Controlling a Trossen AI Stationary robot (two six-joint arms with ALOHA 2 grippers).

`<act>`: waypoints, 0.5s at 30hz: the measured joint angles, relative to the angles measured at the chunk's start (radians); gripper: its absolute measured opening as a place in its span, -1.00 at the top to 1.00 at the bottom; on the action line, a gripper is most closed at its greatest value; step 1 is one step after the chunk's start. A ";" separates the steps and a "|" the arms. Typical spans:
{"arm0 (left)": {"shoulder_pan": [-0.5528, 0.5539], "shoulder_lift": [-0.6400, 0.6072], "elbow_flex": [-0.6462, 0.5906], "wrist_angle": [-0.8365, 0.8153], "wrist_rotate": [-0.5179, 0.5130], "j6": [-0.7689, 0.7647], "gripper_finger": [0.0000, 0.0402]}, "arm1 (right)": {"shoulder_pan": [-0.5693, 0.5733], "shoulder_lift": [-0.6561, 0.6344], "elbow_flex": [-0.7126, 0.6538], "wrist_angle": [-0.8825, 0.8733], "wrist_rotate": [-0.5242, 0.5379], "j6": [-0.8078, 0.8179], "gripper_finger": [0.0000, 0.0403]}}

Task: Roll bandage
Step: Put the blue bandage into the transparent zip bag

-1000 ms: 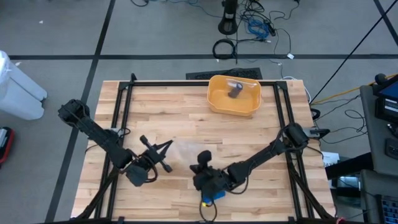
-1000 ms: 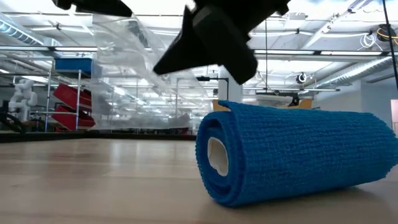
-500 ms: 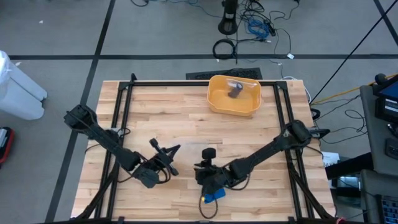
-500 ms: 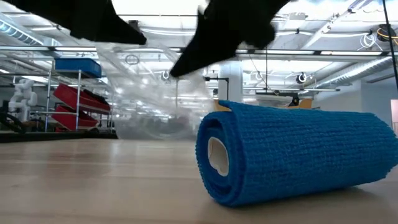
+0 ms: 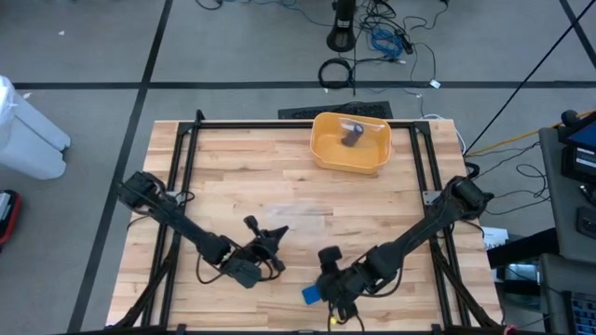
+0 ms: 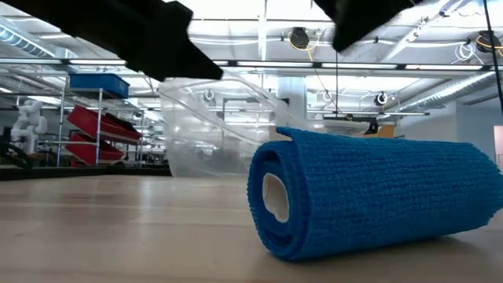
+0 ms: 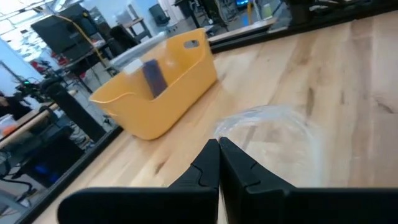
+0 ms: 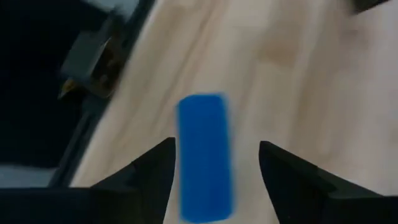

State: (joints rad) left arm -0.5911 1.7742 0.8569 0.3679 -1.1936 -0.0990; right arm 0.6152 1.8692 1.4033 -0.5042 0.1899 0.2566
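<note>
Blue bandage (image 6: 369, 192): cylindrical roll (coarse woven texture).

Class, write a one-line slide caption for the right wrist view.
Open right gripper poised over the rolled blue bandage lying on the wooden table.

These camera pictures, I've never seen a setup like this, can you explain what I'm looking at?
Two dark robot arms work at a wooden table. One picture looks straight down, one sits at tabletop height, and one camera rides on each wrist. On the table lie a rolled blue bandage and a yellow tub with a small dark object inside. The right gripper hangs open above the bandage, holding nothing. The left gripper is shut on a clear plastic bag, holding it.
</note>
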 joint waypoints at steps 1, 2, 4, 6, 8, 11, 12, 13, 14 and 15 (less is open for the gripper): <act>0.005 0.012 0.011 0.000 0.013 0.000 1.00 | 0.003 0.010 0.000 -0.005 -0.031 0.002 -0.10; 0.010 0.023 0.022 -0.002 0.023 0.000 1.00 | 0.008 0.021 -0.001 -0.009 -0.061 0.001 -0.11; 0.016 0.042 0.040 -0.001 0.044 0.000 1.00 | 0.018 0.038 -0.001 -0.009 -0.095 -0.005 -0.14; 0.022 0.058 0.052 -0.001 0.055 0.000 1.00 | 0.024 0.051 -0.001 0.001 -0.096 -0.005 -0.17; 0.028 0.069 0.057 -0.002 0.066 -0.001 1.00 | 0.025 0.070 0.000 0.009 -0.091 -0.002 -0.20; 0.039 0.072 0.057 -0.017 0.087 -0.029 1.00 | 0.021 0.100 0.000 0.003 -0.072 0.010 -0.24; 0.042 0.072 0.057 -0.021 0.090 -0.048 1.00 | 0.021 0.110 0.000 0.003 -0.055 0.012 -0.25; 0.043 0.072 0.057 -0.022 0.092 -0.055 1.00 | 0.021 0.117 0.000 0.002 -0.037 0.012 -0.26; 0.043 0.072 0.057 -0.023 0.093 -0.060 1.00 | 0.021 0.124 0.000 -0.001 -0.019 0.013 -0.26; 0.043 0.072 0.057 -0.022 0.093 -0.060 1.00 | 0.022 0.130 0.000 -0.001 -0.006 0.016 -0.27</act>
State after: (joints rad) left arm -0.5479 1.8462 0.9138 0.3458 -1.1007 -0.1589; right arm 0.6369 1.9996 1.4029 -0.5053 0.1843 0.2729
